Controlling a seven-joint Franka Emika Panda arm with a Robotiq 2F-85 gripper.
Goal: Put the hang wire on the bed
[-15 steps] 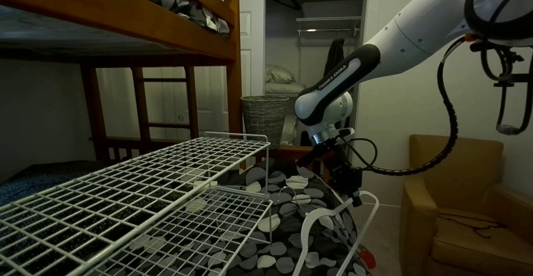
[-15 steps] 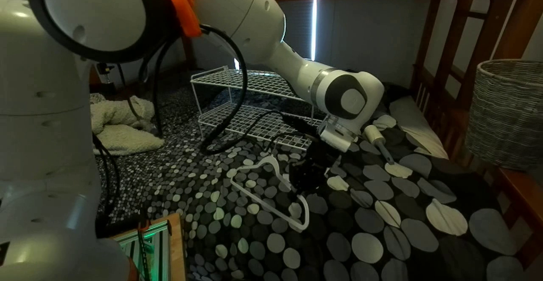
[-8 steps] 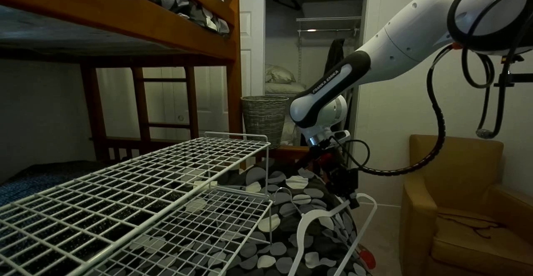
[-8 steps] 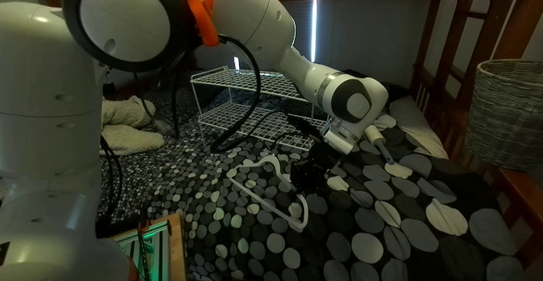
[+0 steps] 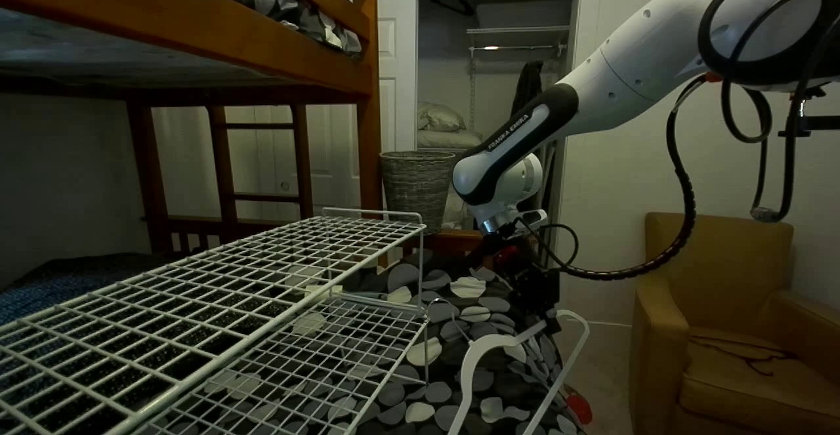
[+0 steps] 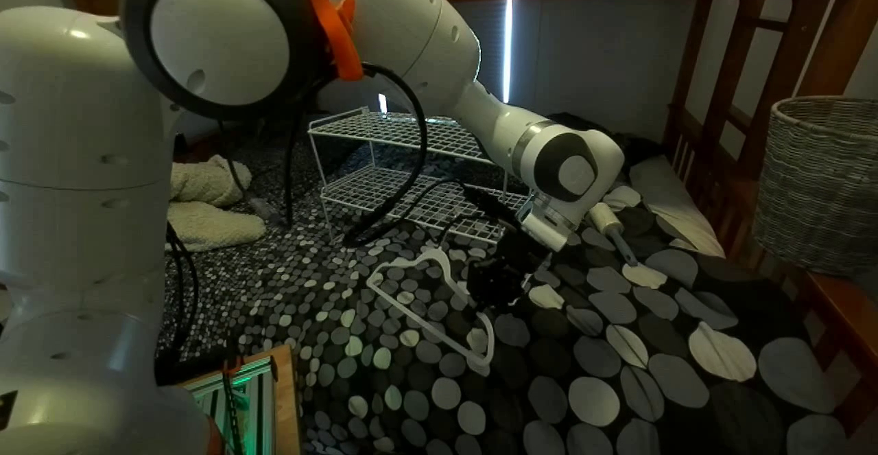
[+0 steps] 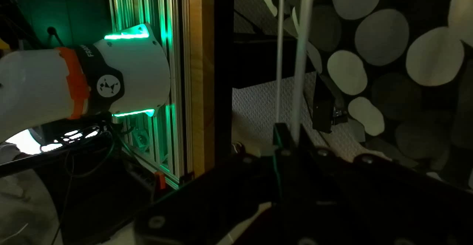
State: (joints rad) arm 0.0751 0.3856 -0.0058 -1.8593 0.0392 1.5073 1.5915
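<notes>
White hang wire, hanger-shaped, clamped in gripper near edge of spotted worktop bed. Grasp done; placing and release apparently left. Contact with bed too dark to tell.

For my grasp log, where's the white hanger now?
In an exterior view, the hanger is low, right of centre, in the gripper, right of the wire rack.

Bed patterned in round black, white and grey spots, white two-tier wire rack standing on it, cream fleecy bundle and grey-handled roller lying well apart.
</notes>
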